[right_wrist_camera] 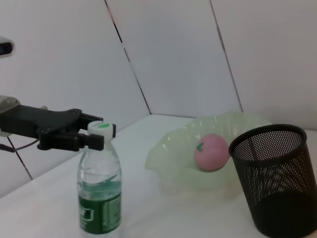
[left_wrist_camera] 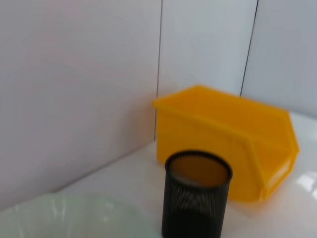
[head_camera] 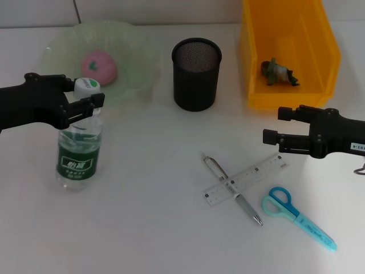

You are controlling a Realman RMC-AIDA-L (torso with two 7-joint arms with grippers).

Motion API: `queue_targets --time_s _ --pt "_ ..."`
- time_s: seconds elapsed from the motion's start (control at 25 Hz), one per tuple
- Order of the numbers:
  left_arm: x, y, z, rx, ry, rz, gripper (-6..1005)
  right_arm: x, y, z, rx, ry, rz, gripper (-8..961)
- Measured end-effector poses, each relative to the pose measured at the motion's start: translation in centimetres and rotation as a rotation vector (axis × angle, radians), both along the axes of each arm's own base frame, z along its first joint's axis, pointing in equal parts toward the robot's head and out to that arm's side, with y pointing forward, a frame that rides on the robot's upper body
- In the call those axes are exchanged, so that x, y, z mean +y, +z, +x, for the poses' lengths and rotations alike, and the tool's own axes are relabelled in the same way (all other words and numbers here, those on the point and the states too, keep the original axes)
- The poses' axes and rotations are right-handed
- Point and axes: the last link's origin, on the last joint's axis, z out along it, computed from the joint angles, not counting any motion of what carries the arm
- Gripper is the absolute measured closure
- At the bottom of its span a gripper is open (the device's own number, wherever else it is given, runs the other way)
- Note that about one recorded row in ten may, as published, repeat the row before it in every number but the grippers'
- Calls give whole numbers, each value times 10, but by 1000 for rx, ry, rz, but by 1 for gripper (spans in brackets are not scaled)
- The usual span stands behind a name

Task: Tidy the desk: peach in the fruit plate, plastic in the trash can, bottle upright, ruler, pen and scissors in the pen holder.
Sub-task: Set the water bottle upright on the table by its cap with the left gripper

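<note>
Scissors (head_camera: pixel 296 217) nearest, left end effector (head_camera: pixel 91 98) clamped on tilted bottle (head_camera: pixel 78 151) cap, right end effector (head_camera: pixel 274 125) spread wide

My left gripper (head_camera: pixel 91 98) reaches in level from my left side, wrist horizontal, fingers (head_camera: pixel 85 106) clamped either side of the bottle (head_camera: pixel 78 153) cap; the bottle is tilted beneath them. My right gripper (head_camera: pixel 272 125) hangs level above the table on my right, fingers spread apart, nothing between them, pointing inward toward my left.
</note>
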Motion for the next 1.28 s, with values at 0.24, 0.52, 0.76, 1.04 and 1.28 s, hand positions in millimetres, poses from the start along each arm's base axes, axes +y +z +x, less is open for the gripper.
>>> queue_targets --time_s 0.24,0.52,0.76,1.04,1.28 --pt "-4 1 -13 -65 -27 26 562 1 -1 -1 0 5 -4 112" --pt "-2 2 -19 -58 -40 53 561 0 -1 -2 1 4 -7 112" --pt "-2 8 -18 -80 -65 91 560 0 -1 -1 2 3 -6 112" --pt "3 11 -20 -92 -92 128 559 0 -1 -1 2 3 -6 112" --pt "6 6 -28 -128 -103 157 558 0 -1 -1 1 3 -6 112"
